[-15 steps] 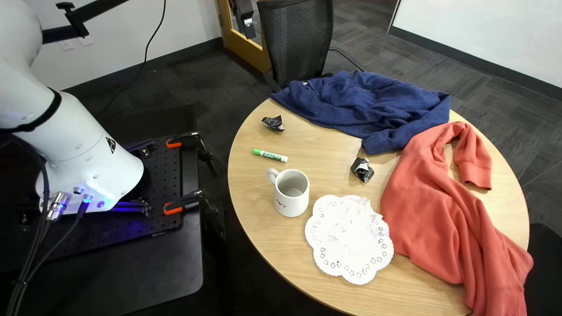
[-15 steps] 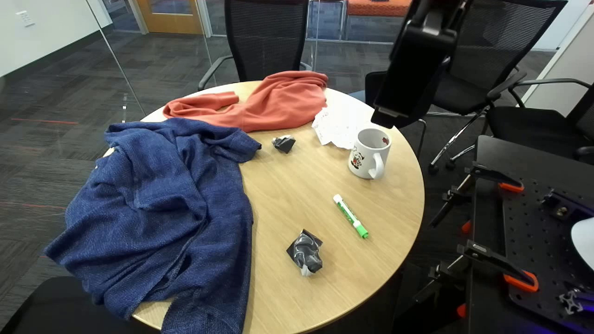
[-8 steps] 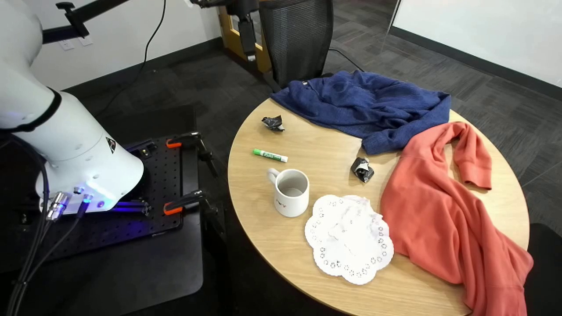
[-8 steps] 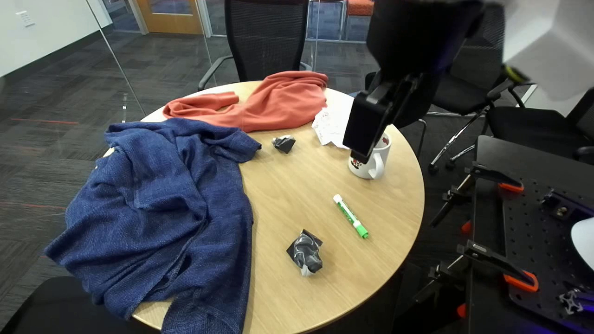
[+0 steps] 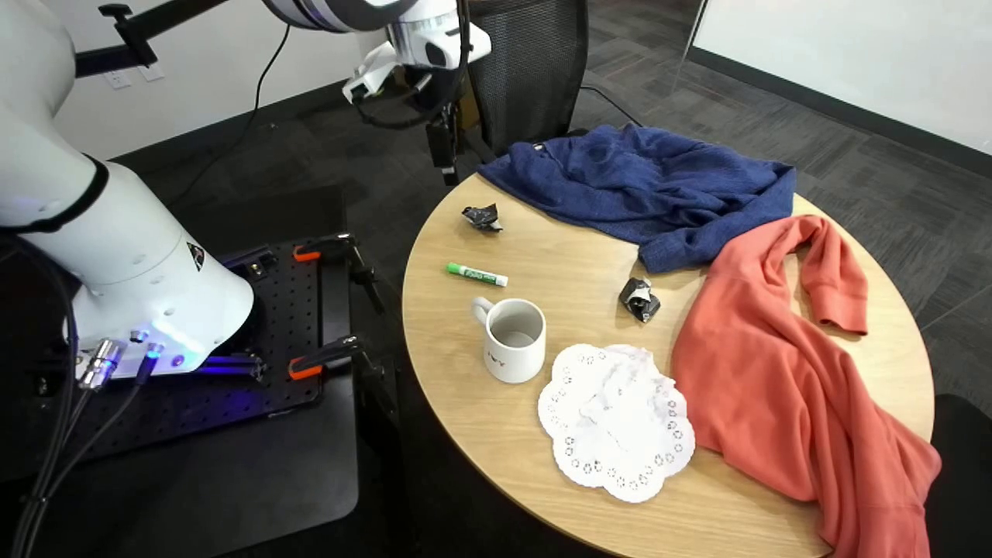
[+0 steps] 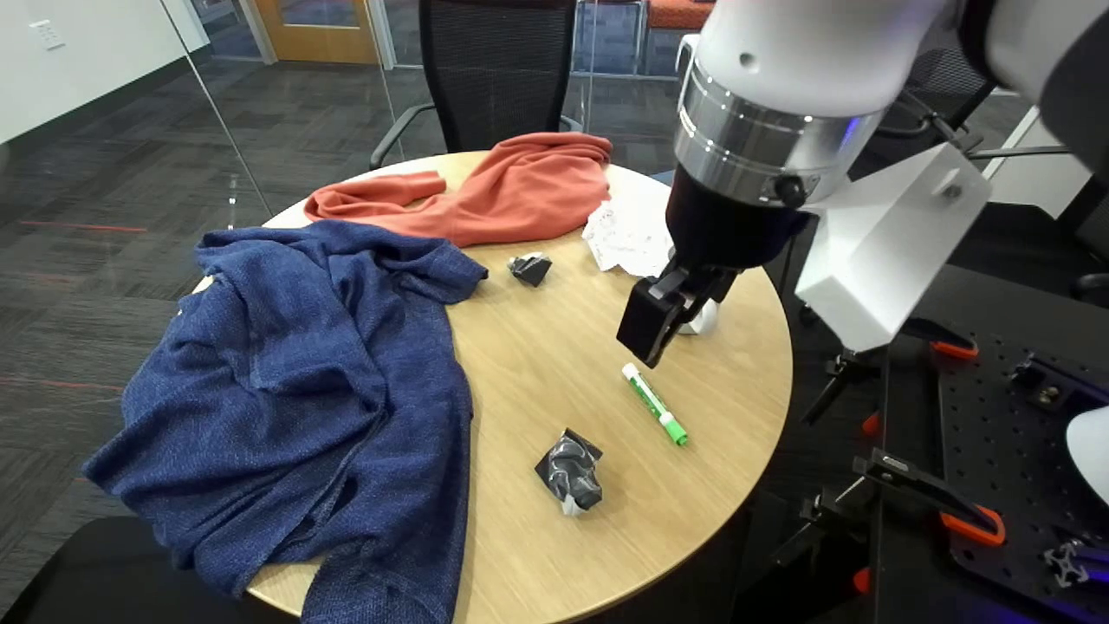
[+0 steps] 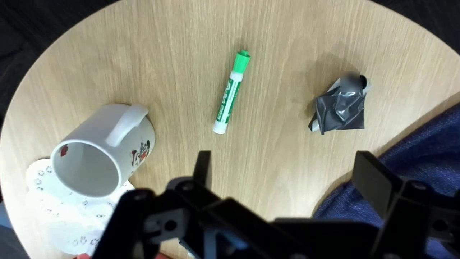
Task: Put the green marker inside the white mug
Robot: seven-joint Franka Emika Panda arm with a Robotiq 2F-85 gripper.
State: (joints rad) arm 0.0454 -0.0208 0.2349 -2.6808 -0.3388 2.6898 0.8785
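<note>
The green marker (image 5: 477, 274) lies flat on the round table, its green cap toward the table's near edge in an exterior view (image 6: 655, 405). It shows whole in the wrist view (image 7: 230, 95), ahead of the left finger. The white mug (image 5: 515, 364) stands upright beside the marker with a light-looking inside. In the wrist view the mug (image 7: 99, 126) is at left, handle toward the marker. The gripper mostly hides the mug (image 6: 705, 319) in an exterior view. My gripper (image 7: 284, 154) is open and empty, above the table; it shows in both exterior views (image 5: 449, 177) (image 6: 643, 351).
A white lacy doily (image 5: 612, 434) lies beside the mug. A crumpled black wrapper (image 7: 341, 111) lies right of the marker, another (image 5: 639, 300) farther in. A blue sweater (image 6: 312, 373) and an orange sweater (image 5: 790, 372) cover the far parts of the table.
My arm has come down and into both exterior views, lowering the open gripper toward the table near the marker. It now covers most of the mug in an exterior view. Marker and mug have not moved.
</note>
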